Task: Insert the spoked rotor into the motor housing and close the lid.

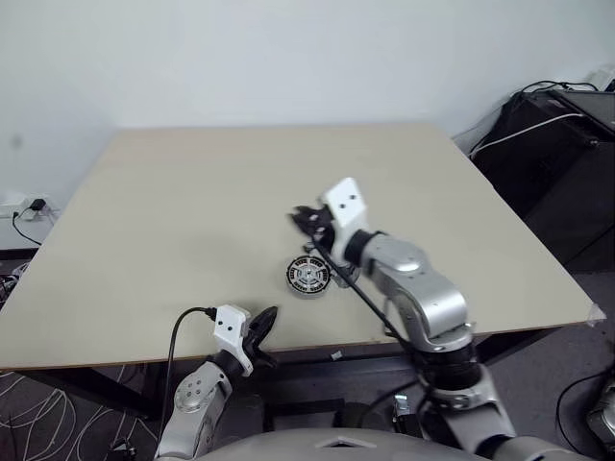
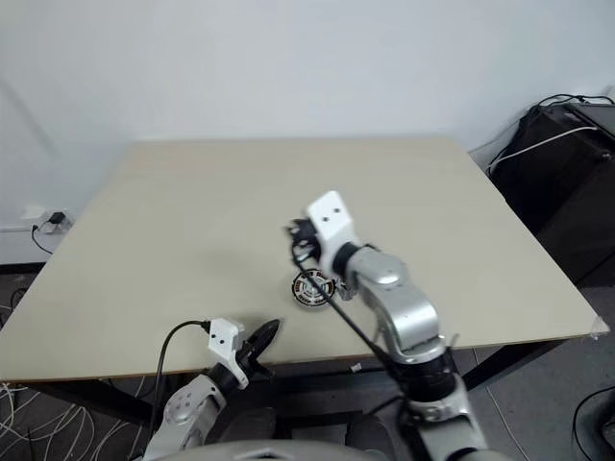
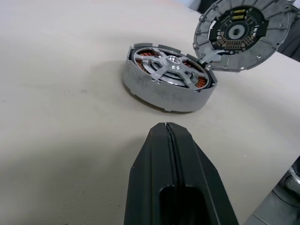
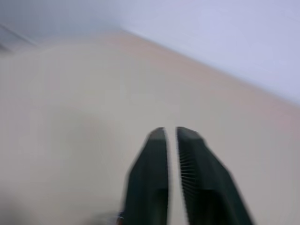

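Observation:
The motor housing (image 3: 164,96) sits on the table (image 1: 192,211) near its front edge, a round grey shell with copper windings inside. The spoked rotor (image 3: 171,70) lies in it, silver spokes and hub facing up. The lid (image 3: 239,30) stands tilted, its lower edge resting on the housing's rim and its dark centre face showing. My right gripper (image 1: 306,219) hovers above and just behind the housing (image 1: 307,276), slightly open, with nothing between its fingers (image 4: 157,154). My left gripper (image 1: 267,320) is low at the table's front edge, shut and empty, pointing at the housing.
A black cable (image 1: 360,293) runs along my right forearm, passing beside the housing. Black equipment and cables (image 1: 562,144) stand off the table's right side. A wall socket (image 1: 24,206) is at the left. Bare tabletop stretches behind and to the left.

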Motion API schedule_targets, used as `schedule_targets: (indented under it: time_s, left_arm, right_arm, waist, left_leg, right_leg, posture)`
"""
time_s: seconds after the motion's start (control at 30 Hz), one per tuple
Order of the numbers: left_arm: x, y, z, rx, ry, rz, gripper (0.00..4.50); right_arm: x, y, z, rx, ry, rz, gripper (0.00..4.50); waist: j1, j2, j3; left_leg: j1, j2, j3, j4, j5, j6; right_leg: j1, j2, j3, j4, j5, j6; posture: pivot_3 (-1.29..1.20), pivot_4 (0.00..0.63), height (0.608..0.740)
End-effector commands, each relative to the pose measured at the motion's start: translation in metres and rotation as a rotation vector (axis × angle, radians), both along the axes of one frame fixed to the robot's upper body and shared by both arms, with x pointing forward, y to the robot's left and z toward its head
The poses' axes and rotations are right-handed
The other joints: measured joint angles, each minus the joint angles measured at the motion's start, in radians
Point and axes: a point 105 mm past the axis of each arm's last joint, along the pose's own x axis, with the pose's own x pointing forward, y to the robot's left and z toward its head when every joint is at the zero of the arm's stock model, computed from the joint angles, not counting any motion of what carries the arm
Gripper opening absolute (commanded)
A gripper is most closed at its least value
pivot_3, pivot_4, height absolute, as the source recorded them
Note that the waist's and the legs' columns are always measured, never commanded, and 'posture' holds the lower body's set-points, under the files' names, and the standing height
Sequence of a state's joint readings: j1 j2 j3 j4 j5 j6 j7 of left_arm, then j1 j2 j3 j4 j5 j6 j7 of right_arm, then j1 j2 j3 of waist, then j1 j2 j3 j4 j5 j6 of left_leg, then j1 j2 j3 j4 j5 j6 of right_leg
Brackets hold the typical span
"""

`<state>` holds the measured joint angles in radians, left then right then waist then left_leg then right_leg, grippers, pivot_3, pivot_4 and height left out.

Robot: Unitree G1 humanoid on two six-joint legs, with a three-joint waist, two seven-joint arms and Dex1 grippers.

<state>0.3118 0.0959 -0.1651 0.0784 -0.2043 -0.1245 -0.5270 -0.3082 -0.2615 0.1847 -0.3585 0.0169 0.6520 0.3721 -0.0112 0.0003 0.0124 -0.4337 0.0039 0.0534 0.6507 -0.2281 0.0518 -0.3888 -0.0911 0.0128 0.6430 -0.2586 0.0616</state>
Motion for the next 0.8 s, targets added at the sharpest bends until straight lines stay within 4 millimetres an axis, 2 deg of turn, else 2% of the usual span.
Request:
schedule_targets:
  time_s: [0.03,0.1,0.13,0.23,0.33,0.43,0.6,0.8]
  left_arm:
    - [0.005,0.000,0.017,-0.009,-0.082,-0.013,0.00]
    - [0.005,0.001,0.017,-0.005,-0.086,-0.020,0.00]
    - [0.004,0.002,0.017,-0.002,-0.088,-0.025,0.00]
    - [0.004,0.002,0.018,0.006,-0.088,-0.038,0.00]
    - [0.004,0.003,0.017,0.011,-0.085,-0.044,0.00]
    - [0.004,0.003,0.017,0.014,-0.080,-0.052,0.00]
    - [0.005,0.003,0.017,0.015,-0.075,-0.062,0.00]
    - [0.006,0.003,0.018,0.014,-0.073,-0.063,0.00]
  right_arm:
    - [0.010,-0.055,-0.006,-0.104,-0.089,-0.217,0.03]
    - [0.008,-0.080,-0.018,-0.172,-0.080,-0.284,0.03]
    - [0.003,-0.096,-0.030,-0.218,-0.046,-0.314,0.03]
    - [-0.018,-0.116,-0.067,-0.323,0.084,-0.295,0.03]
    - [-0.041,-0.107,-0.093,-0.297,0.221,-0.199,0.03]
    - [-0.050,-0.094,-0.101,-0.210,0.254,-0.155,0.03]
    - [-0.046,-0.074,-0.102,-0.062,0.232,-0.146,0.03]
    - [-0.032,-0.050,-0.090,0.065,0.182,-0.120,0.03]
  waist:
    - [-0.003,0.000,0.000]
    - [-0.001,0.001,0.000]
    - [-0.001,0.001,0.000]
    - [0.000,0.001,0.001]
    - [-0.002,0.002,0.001]
    - [-0.013,0.003,0.002]
    - [-0.009,0.003,0.003]
    - [-0.008,0.003,0.003]
  left_leg:
    - [0.000,0.001,0.000,0.000,0.000,0.000]
    - [0.000,0.002,0.000,-0.001,0.000,0.000]
    - [0.000,0.002,0.000,-0.001,0.000,0.000]
    - [0.001,0.004,0.000,0.000,0.001,0.001]
    - [0.002,0.005,0.000,0.000,0.001,0.001]
    - [0.005,0.005,0.000,0.001,0.000,0.001]
    - [0.005,0.006,-0.001,0.001,0.000,0.001]
    - [0.005,0.006,-0.001,0.002,0.000,0.001]
  right_leg:
    - [0.000,0.001,0.000,0.000,0.000,0.000]
    - [-0.001,0.004,0.001,0.000,0.000,0.000]
    - [-0.001,0.005,0.001,0.000,-0.001,0.000]
    - [0.000,0.011,0.002,0.000,-0.001,-0.001]
    - [0.001,0.011,0.002,0.000,-0.001,-0.001]
    - [0.004,0.012,0.002,0.001,-0.001,0.000]
    - [0.005,0.012,0.001,0.001,0.000,0.001]
    - [0.005,0.012,0.001,0.001,0.000,0.001]
  posture:
    - [0.00,0.000,0.740]
    - [0.00,0.000,0.740]
    - [0.00,0.000,0.740]
    - [0.00,0.000,0.740]
    - [0.00,0.000,0.740]
    - [0.00,0.000,0.740]
    - [0.00,0.000,0.740]
    - [0.00,0.000,0.740]
